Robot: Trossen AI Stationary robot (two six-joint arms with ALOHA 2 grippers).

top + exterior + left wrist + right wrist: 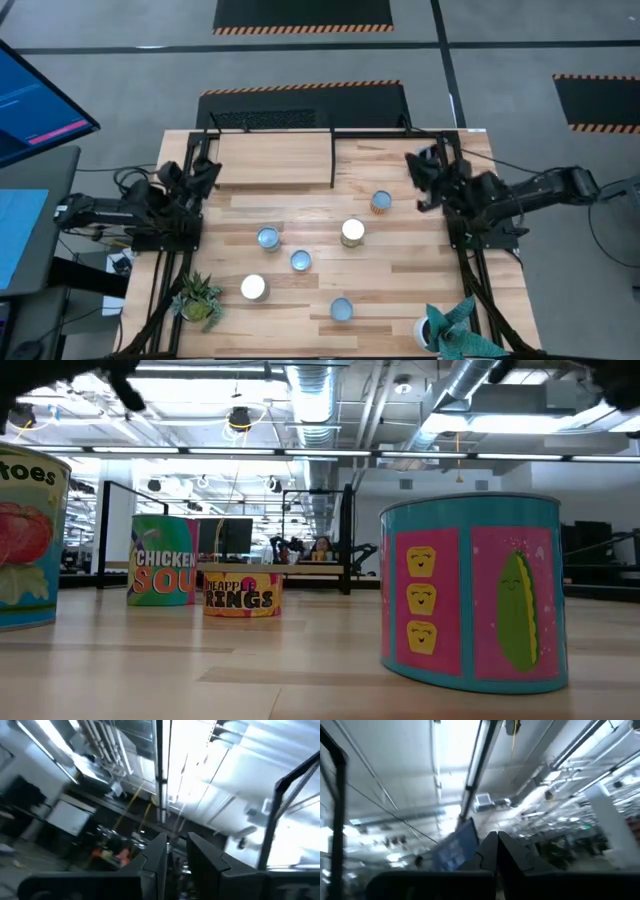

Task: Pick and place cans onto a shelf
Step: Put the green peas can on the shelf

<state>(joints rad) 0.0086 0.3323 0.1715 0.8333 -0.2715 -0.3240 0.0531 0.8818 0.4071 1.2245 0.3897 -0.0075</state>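
Note:
Several cans stand upright on the wooden table: an orange-labelled one point(381, 202), a silver-topped one point(352, 232), blue-topped ones point(268, 239) point(301, 261) point(341, 309), and another silver-topped one point(253, 288). The low view shows a pink and teal can point(470, 590), a pineapple rings can point(242, 595) and a chicken soup can point(160, 560). The shelf point(275, 158) sits at the far left of the table. My left gripper point(205, 172) is at the table's left edge, pointing upward, slightly open and empty. My right gripper point(420, 170) is at the right edge, pointing upward, shut and empty.
A potted green plant point(200, 298) stands at the near left corner and another point(455, 330) at the near right corner. A monitor point(30, 100) stands beyond the table's left edge. Bare tabletop point(400, 270) lies between the cans and the right arm.

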